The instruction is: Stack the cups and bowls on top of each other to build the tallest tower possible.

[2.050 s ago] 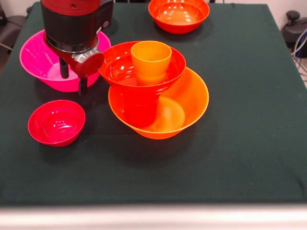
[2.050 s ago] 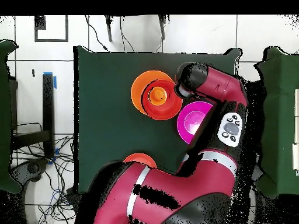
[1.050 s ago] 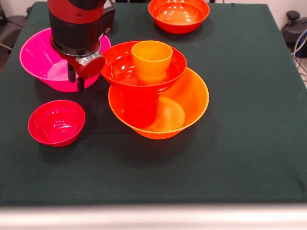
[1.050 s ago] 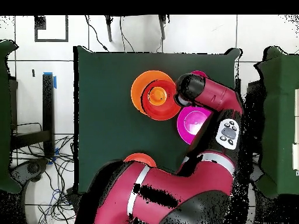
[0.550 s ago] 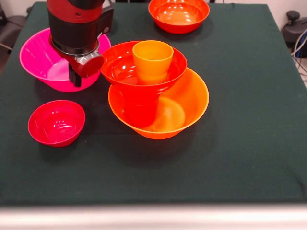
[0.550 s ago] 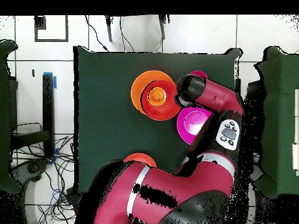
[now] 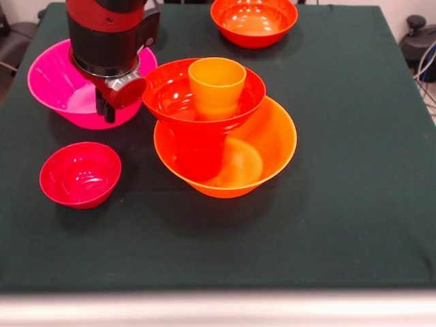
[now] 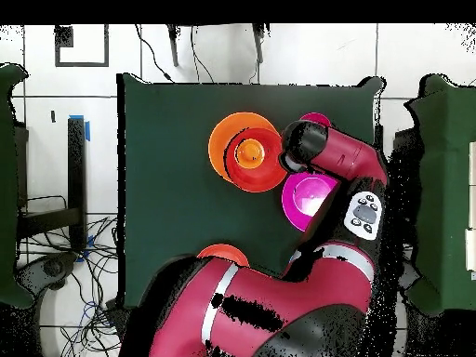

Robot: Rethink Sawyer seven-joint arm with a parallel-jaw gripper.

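The tower stands mid-table: a wide orange bowl (image 7: 269, 146) holds a red-orange cup (image 7: 199, 155), which carries a red-orange bowl (image 7: 170, 99) with an orange cup (image 7: 216, 85) upright in it. From overhead the tower (image 8: 244, 151) lies left of the arm. My gripper (image 7: 105, 110) is just left of the tower, at the near right rim of the pink bowl (image 7: 54, 85). Its fingers are drawn together on that rim. A small crimson bowl (image 7: 80, 174) sits in front of the pink bowl.
Another red-orange bowl (image 7: 253, 20) rests at the far edge of the dark green cloth (image 7: 340, 204). The arm's wrist (image 8: 307, 144) covers the gripper from overhead and partly hides the pink bowl (image 8: 311, 197). The table's front edge (image 7: 218, 300) runs along the bottom.
Two seconds ago the fingers stood apart astride the pink bowl's rim. They have since closed together there. The bowls and cups have not moved.
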